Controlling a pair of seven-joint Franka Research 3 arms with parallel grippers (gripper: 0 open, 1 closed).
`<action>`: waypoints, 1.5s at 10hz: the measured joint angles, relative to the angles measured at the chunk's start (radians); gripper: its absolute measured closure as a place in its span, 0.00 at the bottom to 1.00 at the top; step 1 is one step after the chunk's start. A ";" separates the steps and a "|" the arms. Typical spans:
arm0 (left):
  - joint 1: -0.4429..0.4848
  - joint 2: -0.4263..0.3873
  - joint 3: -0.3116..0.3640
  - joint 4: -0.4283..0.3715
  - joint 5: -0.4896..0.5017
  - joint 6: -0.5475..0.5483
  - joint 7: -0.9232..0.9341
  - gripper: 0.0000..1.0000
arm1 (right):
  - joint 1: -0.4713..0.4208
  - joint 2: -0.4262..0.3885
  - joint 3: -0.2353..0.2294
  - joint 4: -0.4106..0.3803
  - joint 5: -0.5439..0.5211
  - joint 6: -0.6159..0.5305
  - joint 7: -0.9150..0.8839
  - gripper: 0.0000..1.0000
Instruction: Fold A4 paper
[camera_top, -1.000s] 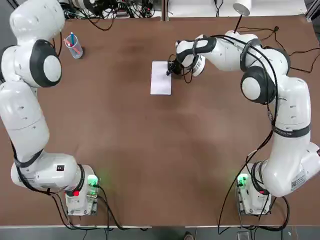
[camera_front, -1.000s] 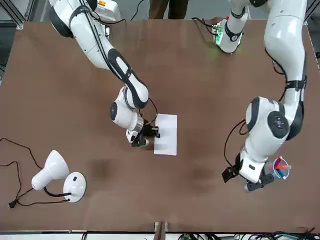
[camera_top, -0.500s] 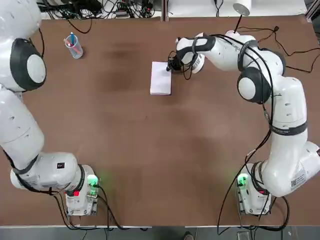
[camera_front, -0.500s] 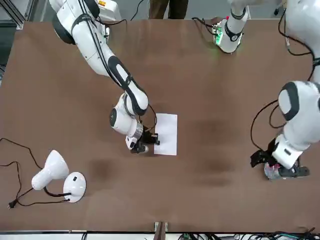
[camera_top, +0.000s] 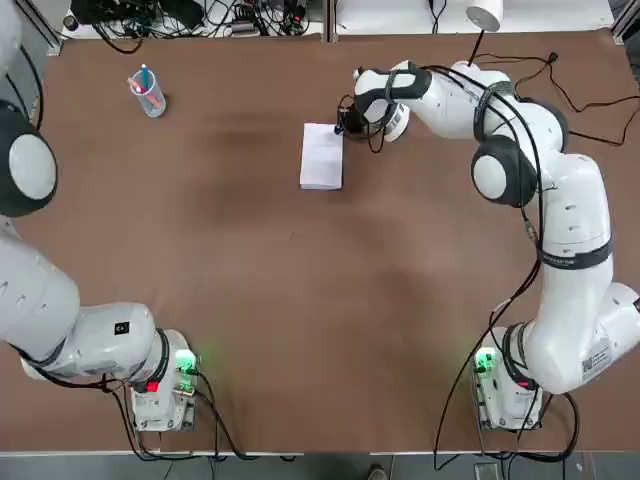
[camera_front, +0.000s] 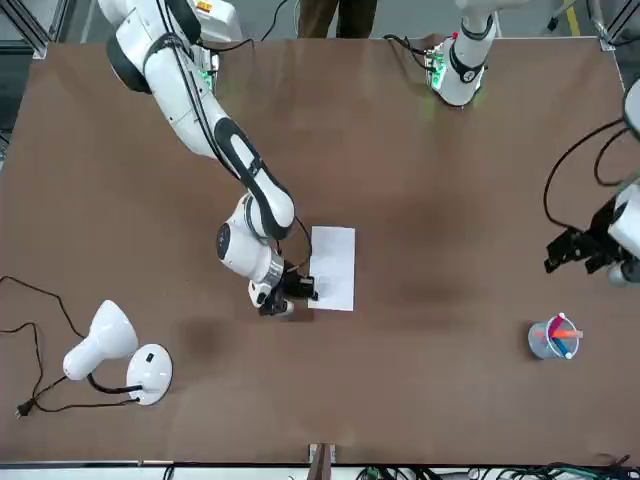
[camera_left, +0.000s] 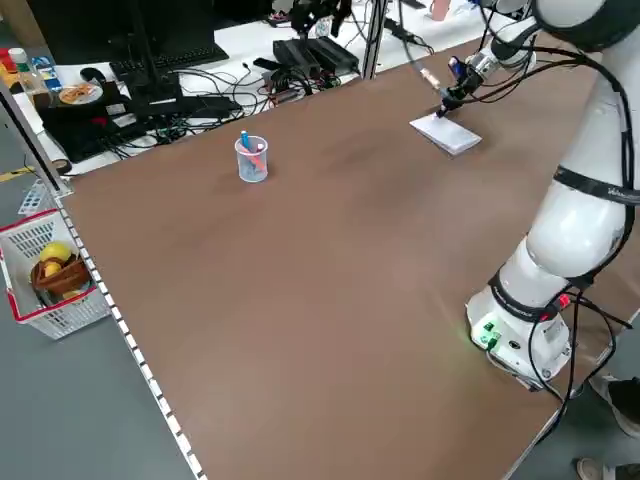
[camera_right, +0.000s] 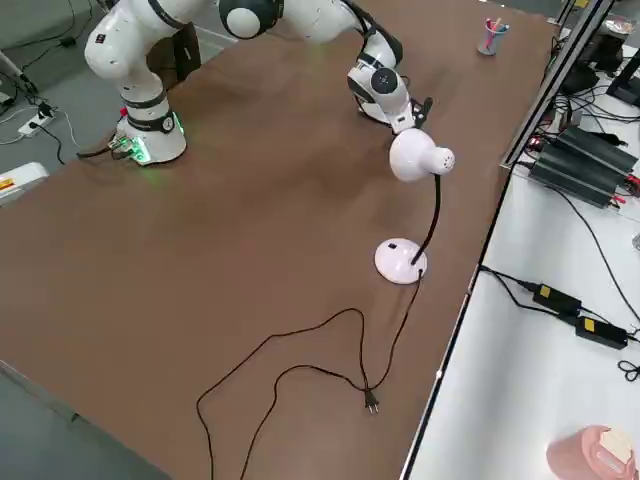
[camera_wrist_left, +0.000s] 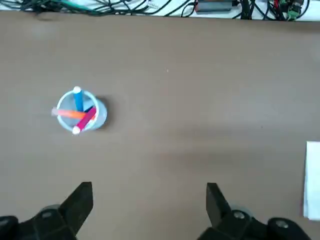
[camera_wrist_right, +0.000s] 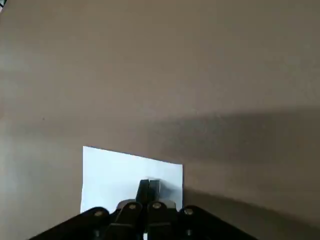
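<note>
1. Since the earlier frames, the left arm has been pulling away from the pen cup (camera_top: 148, 95) toward its own side of the table, while the right gripper (camera_top: 342, 126) has been sliding along the folded A4 paper (camera_top: 322, 157) toward its far corner. In the top view that narrow white sheet is lying flat on the brown table (camera_top: 300, 320), with the right gripper sitting at its far right corner.

2. In the front view, the right gripper (camera_front: 297, 291) is resting low at the paper's (camera_front: 334, 262) edge nearest the desk lamp (camera_front: 115, 352), apparently pressing the crease. The left gripper (camera_front: 575, 250) is hanging clear, above and apart from the pen cup (camera_front: 554, 338).

3. In the left side view, the paper (camera_left: 447, 133) is looking slightly thick, as a doubled sheet would.

4. In the right side view, the lamp (camera_right: 415, 200) is hiding most of the contact.

5. In the left wrist view, the left claw's fingers (camera_wrist_left: 80, 200) are standing wide apart, gripping nothing; the paper's (camera_wrist_left: 313, 180) edge is showing well off to one side.

6. In the right wrist view, the right claw's fingertips (camera_wrist_right: 149, 186) are pinched together on top of the paper (camera_wrist_right: 115, 172), holding nothing between them. To do this well, the pressure should probably be staying light and even, running straight along the fold, so the sheet is not dragging or skewing.
</note>
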 joint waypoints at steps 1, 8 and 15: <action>0.008 -0.043 0.003 0.007 -0.005 -0.077 -0.006 0.00 | 0.000 0.008 -0.001 0.013 0.000 0.000 0.000 0.97; -0.007 -0.120 -0.029 0.093 0.038 -0.280 -0.059 0.00 | 0.020 -0.162 -0.026 0.025 -0.002 -0.214 0.001 0.77; -0.011 -0.118 -0.084 0.038 0.039 -0.271 -0.144 0.00 | -0.165 -0.778 -0.091 -0.517 -0.547 -0.560 0.002 0.01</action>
